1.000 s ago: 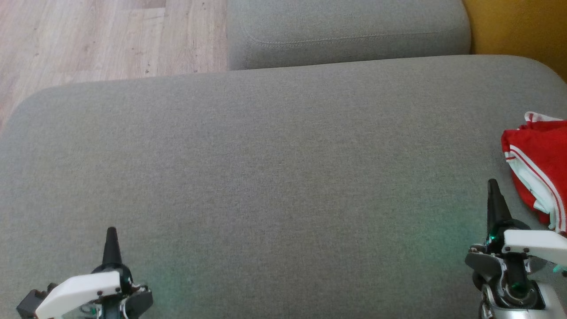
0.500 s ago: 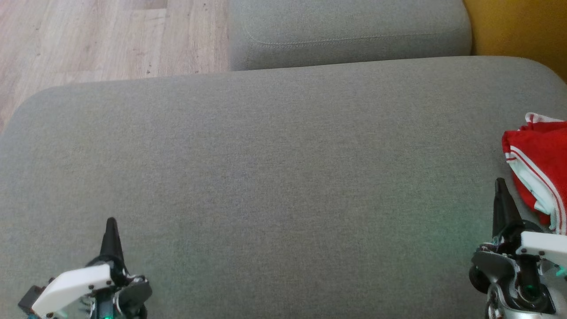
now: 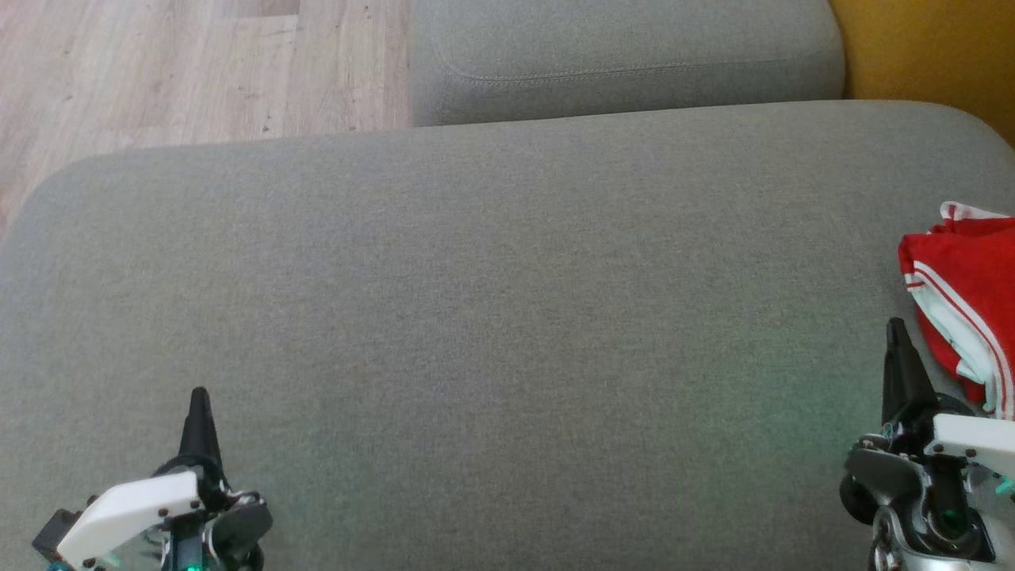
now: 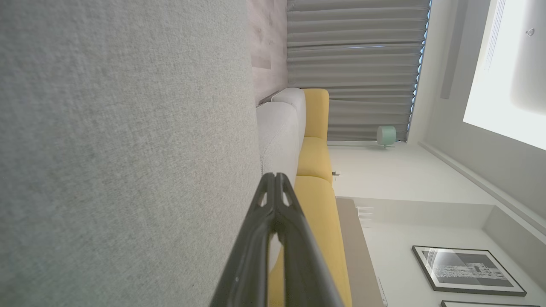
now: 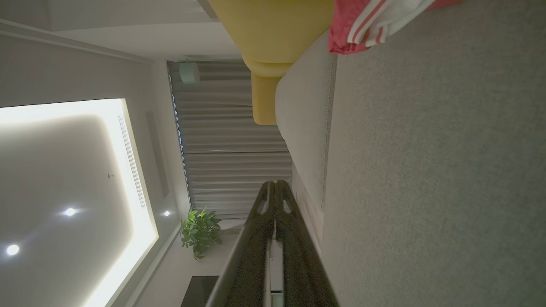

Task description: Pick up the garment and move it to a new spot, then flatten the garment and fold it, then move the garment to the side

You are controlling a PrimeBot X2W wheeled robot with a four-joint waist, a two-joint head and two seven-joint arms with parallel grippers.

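Note:
The garment (image 3: pixel 967 301), red with white stripes, lies bunched at the right edge of the grey cushion (image 3: pixel 507 317), partly cut off by the head view's edge. It also shows as a red and white bundle (image 5: pixel 375 23) at the top of the right wrist view. My right gripper (image 3: pixel 897 327) is shut and empty, just left of the garment and a little nearer to me. Its fingers meet at their tips (image 5: pixel 275 184). My left gripper (image 3: pixel 199 394) is shut and empty at the lower left, over bare cushion, fingers pressed together (image 4: pixel 275 175).
A second grey cushion (image 3: pixel 626 55) lies beyond the main one. Wooden floor (image 3: pixel 158 71) shows at the upper left, and a yellow seat (image 3: pixel 928 47) at the upper right. Curtains (image 4: pixel 354 64) and a framed picture (image 4: pixel 465 270) stand far off.
The right gripper has barely moved, and the left gripper has edged forward a little. Since half a second ago nothing has moved. The garment lies as before.

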